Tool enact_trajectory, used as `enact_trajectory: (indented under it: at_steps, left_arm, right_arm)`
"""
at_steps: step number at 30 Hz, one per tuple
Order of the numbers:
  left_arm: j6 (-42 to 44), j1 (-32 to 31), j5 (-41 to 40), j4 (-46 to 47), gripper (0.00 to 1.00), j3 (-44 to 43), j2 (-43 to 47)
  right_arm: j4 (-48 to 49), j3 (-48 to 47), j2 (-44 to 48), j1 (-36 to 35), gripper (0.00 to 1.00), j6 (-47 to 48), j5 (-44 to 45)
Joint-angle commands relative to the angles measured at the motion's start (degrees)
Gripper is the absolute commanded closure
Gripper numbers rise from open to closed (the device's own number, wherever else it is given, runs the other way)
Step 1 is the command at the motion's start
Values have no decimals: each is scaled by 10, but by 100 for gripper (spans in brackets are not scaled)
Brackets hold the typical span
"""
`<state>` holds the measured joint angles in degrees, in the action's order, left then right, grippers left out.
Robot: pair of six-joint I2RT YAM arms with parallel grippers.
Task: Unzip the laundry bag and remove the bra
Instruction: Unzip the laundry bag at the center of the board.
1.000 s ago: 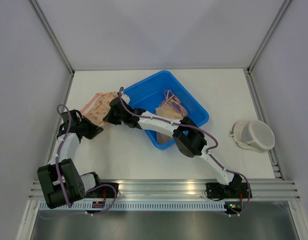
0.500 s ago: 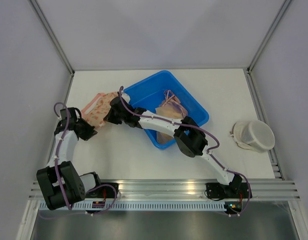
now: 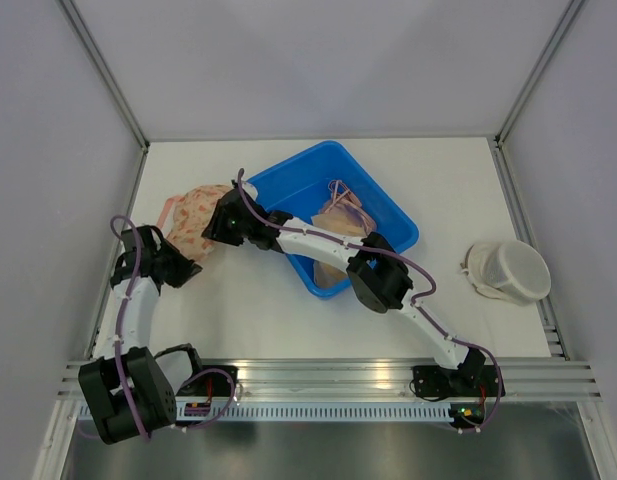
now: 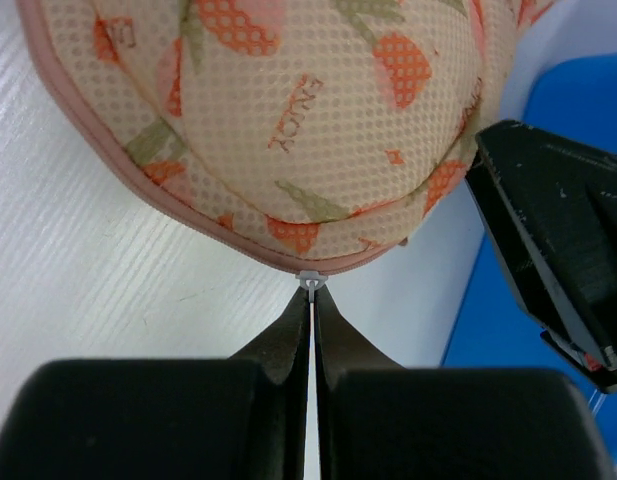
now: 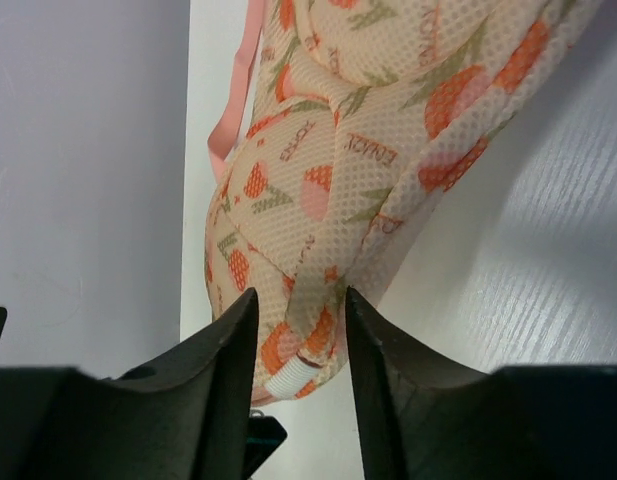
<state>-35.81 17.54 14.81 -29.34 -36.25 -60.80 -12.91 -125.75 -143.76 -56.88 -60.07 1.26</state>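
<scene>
The laundry bag (image 3: 193,213) is a cream mesh pouch with strawberry prints and pink trim, lying at the table's left. My left gripper (image 4: 312,290) is shut on its small grey zipper pull (image 4: 310,280) at the near seam of the bag (image 4: 308,130). In the top view the left gripper (image 3: 191,264) sits just in front of the bag. My right gripper (image 5: 300,300) stands open, its jaws on either side of a raised fold of the bag (image 5: 328,180) without pinching it; from above, the right gripper (image 3: 218,222) is at the bag's right end. The bra is in the blue tub.
A blue tub (image 3: 393,215) stands right behind the right arm, with the beige bra with thin straps (image 3: 338,212) in it. A white round mesh pouch (image 3: 508,270) lies at the right side. The left wall is close to the bag.
My right gripper has opened and let go of the bag's fabric. The left arm has drawn back a little toward the near left with the zipper pull, and the bag now bulges rounder.
</scene>
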Motion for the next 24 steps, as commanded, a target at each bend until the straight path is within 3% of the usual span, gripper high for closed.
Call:
enact_trajectory:
  at_steps: [1, 8, 16, 24]
  left_arm:
    - [8, -1, 30, 27, 98, 7, 16]
    - [-6, -1, 65, 53, 98, 16, -2]
    - [-4, -1, 80, 69, 98, 16, -10]
    - [-4, -2, 94, 77, 98, 18, -20]
  right_arm:
    - [1, -19, 2, 1, 53, 6, -10]
    - [-8, -4, 22, -7, 44, -10, -35]
    - [-89, 9, 44, -9, 43, -41, -16]
    - [-102, 44, 72, -9, 41, -67, 6]
